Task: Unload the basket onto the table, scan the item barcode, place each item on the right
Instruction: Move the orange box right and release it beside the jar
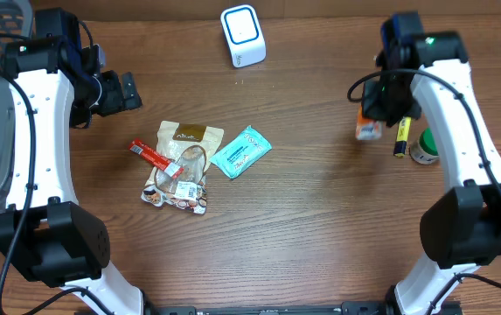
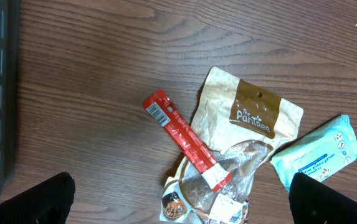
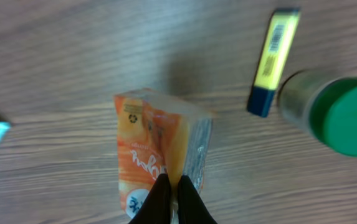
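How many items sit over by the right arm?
3: an orange carton, a yellow highlighter beside it, and a green-capped bottle next to that. None looks hidden.

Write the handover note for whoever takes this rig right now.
Left gripper: open, empty, near the red stick.
Right gripper: shut, tips over the orange carton, clamping it.
The stick, brown pouch and teal pack lie mid-table; white scanner at the far edge.
Done: orange carton held.
Left: show its barcode to the scanner.

Brown wood-grain table (image 1: 320, 227)
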